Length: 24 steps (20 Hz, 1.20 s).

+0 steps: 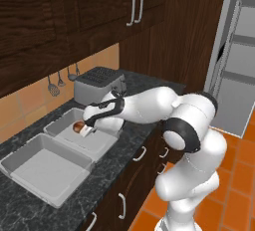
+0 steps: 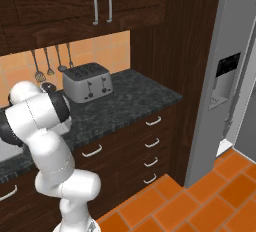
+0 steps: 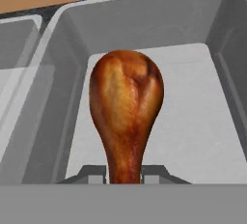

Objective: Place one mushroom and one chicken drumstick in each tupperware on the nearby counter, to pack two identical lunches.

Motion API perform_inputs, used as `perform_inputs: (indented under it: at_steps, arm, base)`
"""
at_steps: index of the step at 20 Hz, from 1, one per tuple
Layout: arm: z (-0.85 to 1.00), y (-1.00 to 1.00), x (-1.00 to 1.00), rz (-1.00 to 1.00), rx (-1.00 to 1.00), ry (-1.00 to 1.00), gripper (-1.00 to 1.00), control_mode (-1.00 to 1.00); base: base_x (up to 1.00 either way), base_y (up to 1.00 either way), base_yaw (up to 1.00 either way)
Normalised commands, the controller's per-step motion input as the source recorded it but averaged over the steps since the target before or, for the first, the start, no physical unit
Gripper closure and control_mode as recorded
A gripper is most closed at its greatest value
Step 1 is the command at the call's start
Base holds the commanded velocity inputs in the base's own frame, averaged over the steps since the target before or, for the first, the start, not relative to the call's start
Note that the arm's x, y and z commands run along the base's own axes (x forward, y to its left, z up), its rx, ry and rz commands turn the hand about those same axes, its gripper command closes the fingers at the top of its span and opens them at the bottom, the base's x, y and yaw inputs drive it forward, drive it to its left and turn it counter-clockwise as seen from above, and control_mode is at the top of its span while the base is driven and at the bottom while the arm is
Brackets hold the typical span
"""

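From the left base view, the white arm reaches across the counter [image 1: 124, 140] and holds its gripper [image 1: 85, 130] low over the nearer-to-the-toaster tupperware [image 1: 60, 125], with a reddish-brown drumstick [image 1: 78, 126] at its tip; the hand is pitched down toward the container's floor, which I take to be how it brings the meat inside the walls rather than letting it fall from height. A second tupperware [image 1: 30, 168] sits just beside the first, and I see nothing in the part of it that shows. Behind them stands a toaster [image 1: 99, 83] against the tiled wall, well out of the way. From the right base view, the arm's bulk stands in front of the containers, so the toaster [image 2: 89, 82] and the marbled counter [image 2: 130, 103] with its drawer fronts are what I can make out; utensils [image 2: 47, 66] hang on the wall above. In the hand view, the drumstick [image 3: 126, 107] stands up from between the two finger tips, which are clamped on its narrow bone end, fat end pointing out over the grey floor of the tupperware [image 3: 202, 121]. Gripping the thin end makes sense, since it fits between the jaws. I see no mushroom anywhere, so I judge the packing barely begun.
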Motion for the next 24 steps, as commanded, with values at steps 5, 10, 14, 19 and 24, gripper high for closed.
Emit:
perform_inputs:
  at_steps: [5, 10, 14, 19, 24]
  arm:
    - [-0.19, 0.30, 0.52, 0.02, 0.00, 0.00, 1.00, -1.00]
    - [-0.19, 0.34, 0.58, 0.00, 0.00, 0.01, 1.00, -1.00]
    - [-0.35, 0.35, 0.51, 0.00, 0.00, 0.03, 1.00, -1.00]
    - [0.43, 0.03, -0.15, -0.06, 0.00, -0.12, -1.00, -1.00]
    - [0.30, 0.00, -0.01, -0.13, 0.00, -0.06, -1.00, -1.00]
  base:
    - [0.00, 0.00, 0.00]
    - [0.00, 0.00, 0.00]
    - [0.00, 0.00, 0.00]
    - [0.00, 0.00, 0.00]
    - [0.00, 0.00, 0.00]
